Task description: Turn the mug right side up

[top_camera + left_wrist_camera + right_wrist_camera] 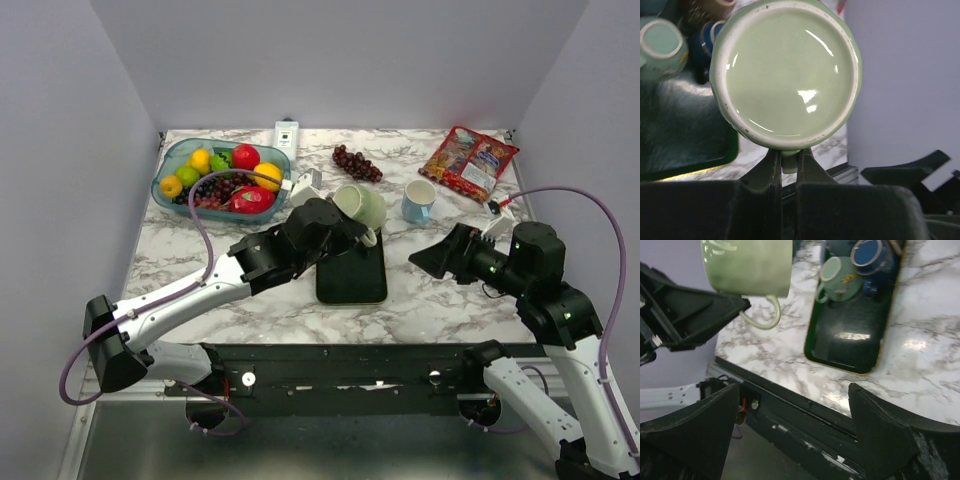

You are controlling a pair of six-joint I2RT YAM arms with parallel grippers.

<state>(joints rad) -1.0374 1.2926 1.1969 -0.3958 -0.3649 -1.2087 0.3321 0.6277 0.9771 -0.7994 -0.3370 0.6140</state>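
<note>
The left gripper [362,236] is clenched on the handle of the green mug [362,206] and holds it in the air over the far end of the black tray [352,280]. The mug lies about on its side, with its base turned to the left wrist camera and its handle downward. The right gripper [424,262] stands near the tray's right side, its jaws spread wide and holding nothing. A light blue mug [418,200] stands upright behind it.

Right wrist view's top edge crops the green mug [747,265]
</note>
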